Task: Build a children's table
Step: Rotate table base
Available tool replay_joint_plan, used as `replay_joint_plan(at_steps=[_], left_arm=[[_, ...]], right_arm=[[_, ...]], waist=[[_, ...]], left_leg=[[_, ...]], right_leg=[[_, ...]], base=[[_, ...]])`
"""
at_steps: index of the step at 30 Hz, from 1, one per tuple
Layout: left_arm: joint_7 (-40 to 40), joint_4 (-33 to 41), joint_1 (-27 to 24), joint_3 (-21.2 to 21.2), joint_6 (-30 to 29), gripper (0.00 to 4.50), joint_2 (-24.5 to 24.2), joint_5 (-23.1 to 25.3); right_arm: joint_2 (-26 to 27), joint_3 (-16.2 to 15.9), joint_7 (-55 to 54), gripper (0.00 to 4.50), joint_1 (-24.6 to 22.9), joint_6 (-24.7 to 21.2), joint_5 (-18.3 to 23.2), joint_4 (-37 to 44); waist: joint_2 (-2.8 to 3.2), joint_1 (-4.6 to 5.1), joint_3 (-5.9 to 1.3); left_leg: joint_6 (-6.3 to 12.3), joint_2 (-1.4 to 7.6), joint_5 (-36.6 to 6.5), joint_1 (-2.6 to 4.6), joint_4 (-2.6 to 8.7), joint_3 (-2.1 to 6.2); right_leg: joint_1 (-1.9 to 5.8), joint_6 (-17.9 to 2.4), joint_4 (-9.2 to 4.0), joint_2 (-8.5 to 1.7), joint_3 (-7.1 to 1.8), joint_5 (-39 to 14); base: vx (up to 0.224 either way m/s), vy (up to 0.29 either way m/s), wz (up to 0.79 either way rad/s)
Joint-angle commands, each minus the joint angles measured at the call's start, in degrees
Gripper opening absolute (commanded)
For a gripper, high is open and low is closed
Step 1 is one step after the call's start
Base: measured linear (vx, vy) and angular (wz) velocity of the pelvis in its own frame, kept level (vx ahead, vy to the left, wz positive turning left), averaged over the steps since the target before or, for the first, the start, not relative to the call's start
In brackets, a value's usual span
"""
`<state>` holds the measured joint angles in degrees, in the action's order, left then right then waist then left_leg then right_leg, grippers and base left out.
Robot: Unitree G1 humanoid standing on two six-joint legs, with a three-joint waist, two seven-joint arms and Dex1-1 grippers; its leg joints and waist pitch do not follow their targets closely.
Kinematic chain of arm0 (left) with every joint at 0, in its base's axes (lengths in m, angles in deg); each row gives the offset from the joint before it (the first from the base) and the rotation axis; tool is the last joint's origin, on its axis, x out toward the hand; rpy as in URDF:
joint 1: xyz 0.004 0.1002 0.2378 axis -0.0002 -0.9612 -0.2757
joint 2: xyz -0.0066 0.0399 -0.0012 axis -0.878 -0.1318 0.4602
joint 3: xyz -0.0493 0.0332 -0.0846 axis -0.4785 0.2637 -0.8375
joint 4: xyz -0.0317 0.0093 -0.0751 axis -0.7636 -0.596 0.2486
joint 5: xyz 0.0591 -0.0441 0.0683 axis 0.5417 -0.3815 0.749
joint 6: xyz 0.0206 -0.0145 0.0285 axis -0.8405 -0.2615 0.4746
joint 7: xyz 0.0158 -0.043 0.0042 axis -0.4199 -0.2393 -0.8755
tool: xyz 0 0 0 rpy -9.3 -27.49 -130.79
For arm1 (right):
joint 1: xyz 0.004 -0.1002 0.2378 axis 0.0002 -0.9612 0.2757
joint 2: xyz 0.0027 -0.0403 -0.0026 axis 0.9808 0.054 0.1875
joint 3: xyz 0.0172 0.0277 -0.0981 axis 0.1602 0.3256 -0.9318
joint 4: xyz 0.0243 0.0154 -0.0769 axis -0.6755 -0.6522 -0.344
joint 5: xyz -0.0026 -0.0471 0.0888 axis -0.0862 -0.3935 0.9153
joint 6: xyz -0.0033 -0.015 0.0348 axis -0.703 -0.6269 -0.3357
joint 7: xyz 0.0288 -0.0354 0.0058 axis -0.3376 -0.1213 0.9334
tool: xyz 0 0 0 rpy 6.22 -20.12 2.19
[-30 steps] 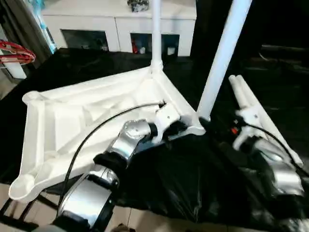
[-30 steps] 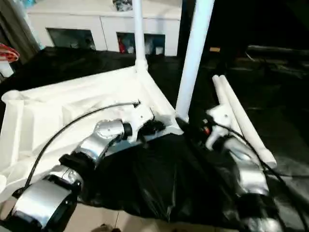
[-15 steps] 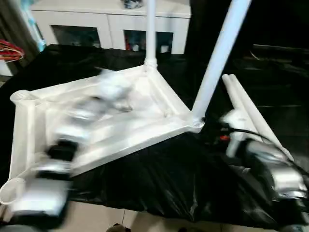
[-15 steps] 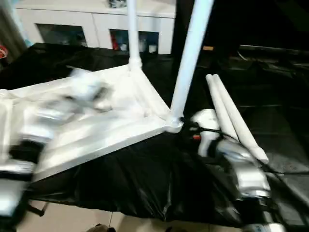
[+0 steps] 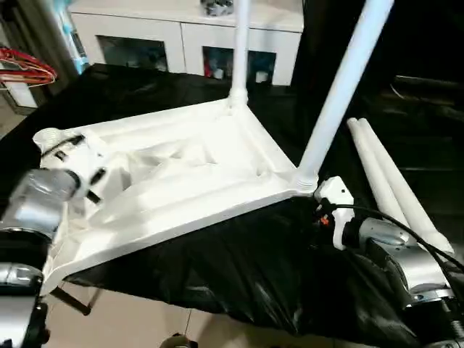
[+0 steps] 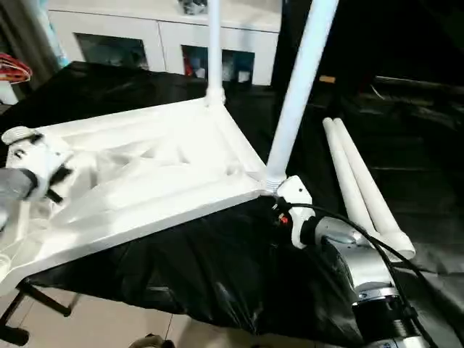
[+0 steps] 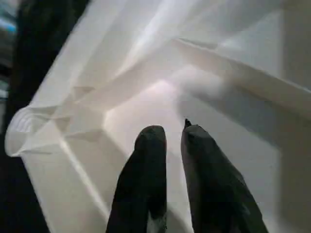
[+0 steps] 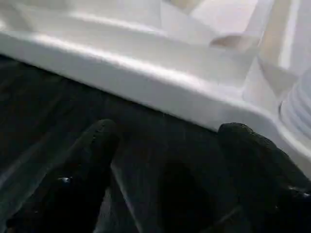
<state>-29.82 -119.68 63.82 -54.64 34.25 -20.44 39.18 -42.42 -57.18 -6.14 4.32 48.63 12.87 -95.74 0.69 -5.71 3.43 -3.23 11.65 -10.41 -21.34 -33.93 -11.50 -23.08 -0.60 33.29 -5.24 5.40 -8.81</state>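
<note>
Swung away from the right near corner to hover nearly clenched and empty, left gripper (image 7: pixel 170 133) over the upturned tabletop (image 5: pixel 181 174) by its left far socket (image 5: pixel 47 138), right gripper (image 8: pixel 165 145) spread wide, holding nothing, by the seated near leg (image 5: pixel 341 87), two spare legs (image 5: pixel 391 181) lying right on the black cloth (image 5: pixel 239 254), likely next to fit

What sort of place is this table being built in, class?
Probably an indoor home-like room or lab: a white cabinet with glass-fronted compartments stands behind, tiled floor shows below, and the upturned table top lies on a black-covered work surface.

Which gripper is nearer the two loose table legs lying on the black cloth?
Right. The right gripper sits beside the loose legs; the left gripper is across the tabletop, near its far-left corner socket.
</note>
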Motion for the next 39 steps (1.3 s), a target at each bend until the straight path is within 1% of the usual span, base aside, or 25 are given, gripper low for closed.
replay_joint_plan(at_steps=[1, 3, 4, 6, 8, 9, 11, 13, 16, 17, 18, 19, 21, 23, 24, 26, 27, 30, 31, 33, 35, 36, 37, 38, 39], left_arm=[[2.84, 1.36, -0.92, 1.71, -1.49, 0.4, 0.08, 0.63], [5.03, 1.88, -1.63, 2.9, -1.71, 0.25, 0.31, 0.67], [5.86, 2.28, -1.82, 3.46, -1.8, 0.14, 0.39, 0.75], [7.58, 3.38, -2.05, 4.27, -2.55, 0.01, 0.35, 0.58], [9.93, 4.87, -2.24, 5.22, -3.61, 0.0, 0.18, -0.19], [12.03, 6.05, -2.43, 5.91, -4.19, 0.0, 0.04, -0.75], [14.64, 7.46, -2.85, 6.91, -4.27, 0.0, -0.26, -1.14], [19.85, 10.33, -3.86, 8.73, -4.19, 0.0, -0.72, -1.96], [24.19, 13.37, -4.61, 9.28, -4.81, 0.0, -0.14, -4.49], [25.3, 14.29, -4.86, 9.5, -4.44, 0.0, 0.01, -5.11], [26.22, 15.21, -5.09, 9.81, -4.36, 0.0, 0.19, -5.56], [27.05, 16.1, -5.23, 10.44, -3.87, 0.0, 0.69, -5.88], [27.62, 16.74, -5.31, 10.91, -3.58, 0.0, 1.13, -6.12], [28.81, 18.48, -5.48, 11.64, -4.19, 0.0, 2.59, -7.25], [29.89, 20.38, -5.55, 12.21, -4.91, 0.0, 4.52, -8.55], [30.25, 21.53, -5.17, 12.96, -4.88, 0.0, 6.89, -9.2], [30.25, 21.53, -5.17, 12.96, -4.88, 0.0, 6.89, -9.2], [28.6, 19.7, -3.15, 13.5, -2.94, 0.0, 10.97, -9.35], [27.95, 18.16, -2.16, 13.36, -2.08, 0.0, 12.41, -9.57], [27.54, 17.1, -1.5, 13.26, -1.49, 0.0, 13.36, -9.73], [25.86, 13.85, 0.23, 12.79, 0.04, 0.0, 15.58, -9.72], [25.86, 13.85, 0.23, 12.79, 0.04, 0.0, 15.58, -9.72], [21.38, 7.76, 3.21, 12.1, 2.77, 0.0, 18.55, -8.55], [19.46, 5.26, 4.38, 11.81, 3.95, 0.0, 19.56, -8.03], [19.46, 5.26, 4.38, 11.81, 3.95, 0.0, 19.56, -8.03]], right_arm=[[-0.34, -0.85, -1.81, 3.31, 1.8, -0.06, -2.5, -1.67], [1.21, -1.65, -4.8, 3.18, 3.83, 0.9, -4.69, -5.17], [2.33, -2.14, -6.28, 3.04, 5.02, 1.58, -5.68, -7.02], [3.81, -2.76, -7.8, 2.91, 6.61, 2.09, -6.56, -9.32], [5.32, -3.26, -9.08, 2.85, 8.3, 2.92, -7.15, -11.76], [6.53, -3.41, -10.17, 2.67, 9.73, 3.81, -7.54, -14.0], [7.92, -3.44, -11.21, 2.48, 11.44, 4.96, -7.81, -16.83], [10.12, -3.31, -13.03, 2.36, 15.05, 7.89, -8.89, -23.4], [11.49, -2.46, -14.76, 2.07, 17.8, 9.63, -9.36, -28.22], [11.7, -2.29, -15.12, 2.01, 18.32, 9.94, -9.46, -29.11], [11.84, -2.21, -15.33, 2.01, 18.78, 10.24, -9.57, -29.87], [12.07, -2.11, -15.74, 1.87, 19.45, 10.83, -9.7, -30.99], [12.23, -2.04, -16.05, 1.69, 19.94, 11.27, -9.76, -31.81], [12.42, -2.04, -16.31, 1.49, 20.52, 12.1, -9.9, -32.85], [12.61, -1.95, -16.27, 1.49, 20.91, 13.08, -10.01, -33.83], [12.76, -1.82, -16.09, 1.29, 21.26, 14.17, -10.19, -34.98], [12.76, -1.82, -16.09, 1.19, 21.26, 14.17, -10.19, -34.98], [12.73, -1.74, -15.64, 1.04, 21.41, 15.54, -10.29, -36.14], [12.68, -1.63, -15.47, 0.77, 21.55, 15.98, -10.27, -36.67], [12.63, -1.55, -15.35, 0.7, 21.65, 16.26, -10.25, -37.0], [12.46, -1.44, -15.44, 0.58, 21.84, 16.99, -10.35, -37.67], [12.46, -1.44, -15.44, 0.44, 21.84, 16.99, -10.35, -37.67], [12.15, -0.74, -15.78, 0.32, 22.12, 17.89, -10.54, -38.12], [12.03, -0.37, -15.83, 0.32, 22.17, 18.12, -10.57, -38.06], [12.03, -0.37, -15.83, 0.2, 22.17, 18.12, -10.57, -38.06]], waist=[[0.34, 0.34, -3.91], [0.69, 0.74, -3.93], [0.52, 0.95, -4.0], [0.54, 1.18, -4.09], [0.64, 1.34, -4.12], [1.02, 1.3, -4.17], [1.03, 1.45, -4.29], [1.3, 1.62, -4.32], [1.25, 1.8, -4.32], [0.91, 1.82, -4.25], [1.04, 1.74, -4.31], [0.84, 1.72, -4.29], [0.97, 1.6, -4.24], [0.64, 1.48, -4.15], [0.39, 1.49, -4.12], [0.41, 1.49, -4.07], [0.37, 1.45, -4.01], [0.2, 1.7, -4.02], [0.38, 1.74, -4.01], [0.09, 2.02, -4.14], [0.33, 2.62, -4.2], [0.24, 2.65, -4.28], [0.26, 2.93, -4.23], [0.63, 2.82, -4.38], [0.45, 2.83, -4.48]], left_leg=[[-0.99, 1.82, -15.65, 1.31, 4.54, 1.42], [-1.2, 1.74, -15.47, 1.32, 4.49, 1.45], [-1.41, 1.7, -15.57, 1.23, 4.46, 1.52], [-1.39, 1.72, -15.25, 1.18, 4.42, 1.55], [-1.3, 1.76, -15.24, 1.34, 4.31, 1.48], [-1.4, 1.8, -15.06, 1.45, 4.32, 1.51], [-1.69, 1.79, -14.26, 1.42, 4.28, 1.44], [-2.1, 1.83, -14.54, 1.42, 4.32, 1.47], [-2.42, 1.79, -15.03, 1.62, 4.22, 1.28], [-2.23, 1.79, -14.78, 1.5, 4.26, 1.2], [-2.18, 1.78, -14.61, 1.54, 4.21, 1.19], [-2.1, 1.88, -14.42, 1.56, 4.27, 1.16], [-2.09, 1.82, -14.6, 1.58, 4.23, 1.08], [-1.92, 1.79, -14.56, 1.48, 4.24, 1.08], [-1.83, 1.76, -14.65, 1.44, 4.23, 1.02], [-1.67, 1.77, -14.86, 1.47, 4.14, 1.0], [-1.68, 1.76, -14.89, 1.43, 4.13, 1.02], [-1.3, 1.69, -15.47, 1.36, 4.15, 1.07], [-1.22, 1.61, -15.52, 1.25, 4.1, 1.16], [-0.85, 1.46, -14.88, 1.06, 4.03, 1.18], [-0.45, 1.32, -14.61, 0.79, 3.92, 1.22], [-0.32, 1.25, -14.46, 0.89, 3.79, 1.15], [0.14, 1.23, -14.03, 0.62, 3.78, 1.14], [0.32, 1.03, -14.31, 1.02, 3.54, 1.0], [0.4, 1.12, -14.13, 1.09, 3.52, 1.03]], right_leg=[[2.2, -9.36, -3.68, -3.66, -2.94, -18.91], [2.03, -9.72, -3.77, -3.7, -2.9, -19.37], [2.16, -9.94, -3.71, -3.73, -2.87, -19.33], [2.24, -10.29, -3.62, -3.77, -2.91, -18.43], [2.13, -11.16, -3.47, -3.67, -2.96, -17.05], [2.12, -11.65, -3.3, -3.62, -2.96, -16.01], [2.23, -12.74, -2.87, -3.43, -2.95, -12.84], [2.2, -13.56, -2.56, -3.39, -2.93, -11.4], [2.25, -14.58, -2.44, -3.5, -3.07, -10.8], [2.38, -14.65, -2.46, -3.49, -3.09, -10.75], [2.39, -14.7, -2.34, -3.48, -3.1, -10.62], [2.39, -14.67, -2.38, -3.49, -3.11, -10.66], [2.39, -14.34, -2.39, -3.45, -3.14, -11.36], [2.49, -13.75, -2.5, -3.52, -3.19, -12.69], [2.51, -13.55, -2.59, -3.52, -3.21, -13.32], [2.38, -13.28, -2.85, -3.61, -3.25, -15.51], [2.41, -13.07, -2.93, -3.6, -3.24, -16.02], [2.46, -12.0, -3.23, -3.55, -3.2, -18.24], [2.52, -11.79, -3.28, -3.53, -3.12, -18.67], [2.66, -11.67, -3.26, -3.41, -3.05, -18.22], [2.83, -11.78, -3.31, -3.27, -2.88, -17.65], [2.77, -11.84, -3.33, -3.25, -2.88, -17.42], [2.91, -12.16, -3.39, -3.24, -2.88, -16.82], [2.66, -12.05, -3.53, -2.98, -2.83, -16.42], [2.72, -12.29, -3.37, -2.99, -2.84, -15.63]], base=[[0.0, 0.0, 0.0], [0.0, 0.0, 0.0], [0.0, 0.0, 0.0], [0.0, 0.0, 0.0], [0.0, 0.0, 0.0], [0.0, 0.0, 0.0], [0.0, 0.0, 0.0], [0.0, 0.0, 0.0], [0.0, 0.0, 0.0], [0.0, 0.0, 0.0], [0.0, 0.0, 0.0], [0.0, 0.0, 0.0], [0.0, 0.0, 0.0], [0.0, 0.0, 0.0], [0.0, 0.0, 0.0], [0.0, 0.0, 0.0], [0.0, 0.0, 0.0], [0.0, 0.0, 0.0], [0.0, 0.0, 0.0], [0.0, 0.0, 0.0], [0.0, 0.0, 0.0], [0.0, 0.0, 0.0], [0.0, 0.0, 0.0], [0.0, 0.0, 0.0], [0.0, 0.0, 0.0]])
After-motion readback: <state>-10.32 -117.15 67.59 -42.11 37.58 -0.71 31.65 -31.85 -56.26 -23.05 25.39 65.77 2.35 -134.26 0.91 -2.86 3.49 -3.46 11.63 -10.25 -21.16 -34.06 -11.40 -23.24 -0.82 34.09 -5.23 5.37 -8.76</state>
